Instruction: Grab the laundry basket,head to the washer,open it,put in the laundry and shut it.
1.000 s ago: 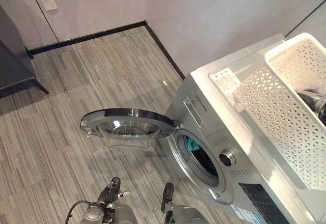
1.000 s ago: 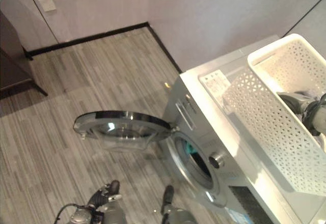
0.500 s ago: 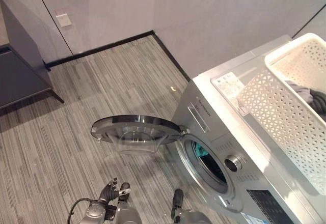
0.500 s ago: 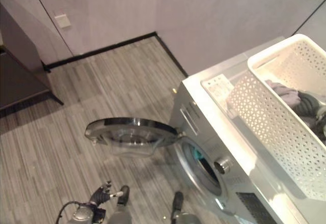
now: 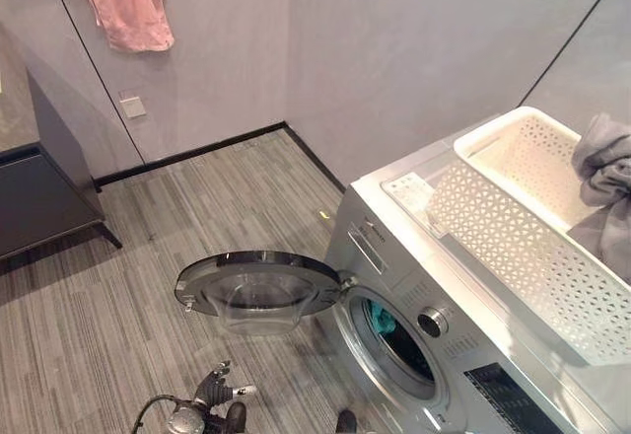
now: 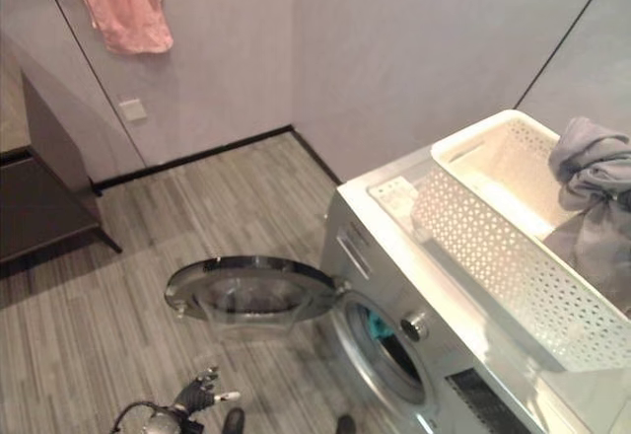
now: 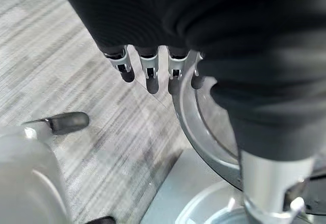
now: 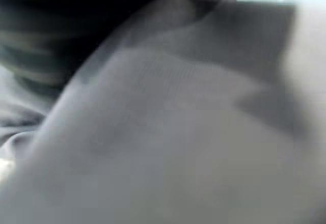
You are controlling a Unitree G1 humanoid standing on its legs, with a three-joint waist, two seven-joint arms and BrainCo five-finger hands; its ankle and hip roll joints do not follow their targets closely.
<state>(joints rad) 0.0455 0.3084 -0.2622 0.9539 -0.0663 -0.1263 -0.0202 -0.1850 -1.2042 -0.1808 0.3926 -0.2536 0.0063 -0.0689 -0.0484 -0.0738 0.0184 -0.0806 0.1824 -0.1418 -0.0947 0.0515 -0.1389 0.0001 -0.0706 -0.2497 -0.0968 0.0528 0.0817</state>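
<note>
The washer (image 5: 424,286) stands with its round door (image 5: 258,284) swung fully open and its drum mouth (image 5: 394,330) facing the floor side, while the white laundry basket (image 5: 513,217) lies lengthwise along its top. A grey garment (image 5: 603,173) hangs above the basket's far end, now raised clear of the rim where a second ago it lay inside; grey cloth fills the right wrist view, and the right hand grips it. From there the drum lies down and to the robot's left, with the relaxed, empty left hand (image 5: 215,389) low by the door.
</note>
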